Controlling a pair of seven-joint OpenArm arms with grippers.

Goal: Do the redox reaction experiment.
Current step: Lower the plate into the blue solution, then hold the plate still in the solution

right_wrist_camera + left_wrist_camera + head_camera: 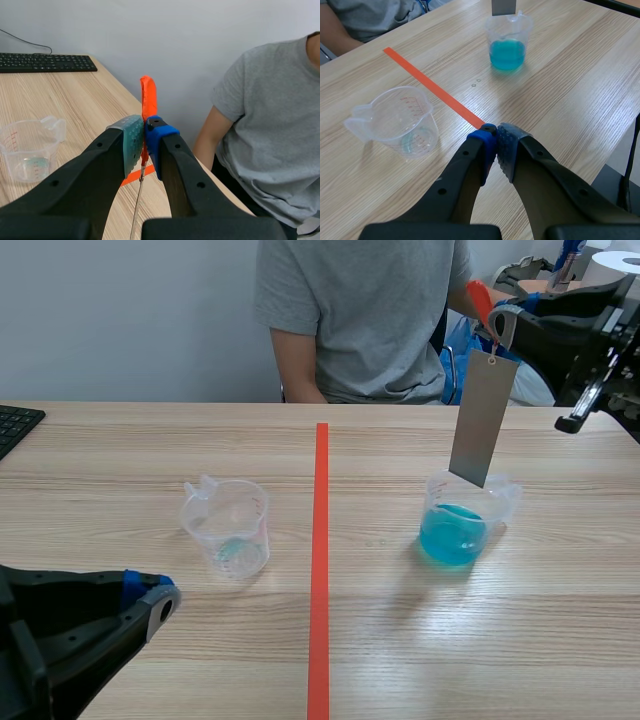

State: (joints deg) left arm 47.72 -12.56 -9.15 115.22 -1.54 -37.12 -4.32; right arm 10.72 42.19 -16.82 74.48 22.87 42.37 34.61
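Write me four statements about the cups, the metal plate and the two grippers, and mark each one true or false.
1. The right gripper is shut on the orange tab from which the metal plate hangs. True.
2. The metal plate is dipped in the blue liquid. False: its lower edge is about level with the rim of the filled cup, above the liquid.
3. The left gripper holds the near-empty cup. False: it is shut on nothing, apart from that cup.
4. The filled cup and the near-empty cup stand on opposite sides of the tape line. True.
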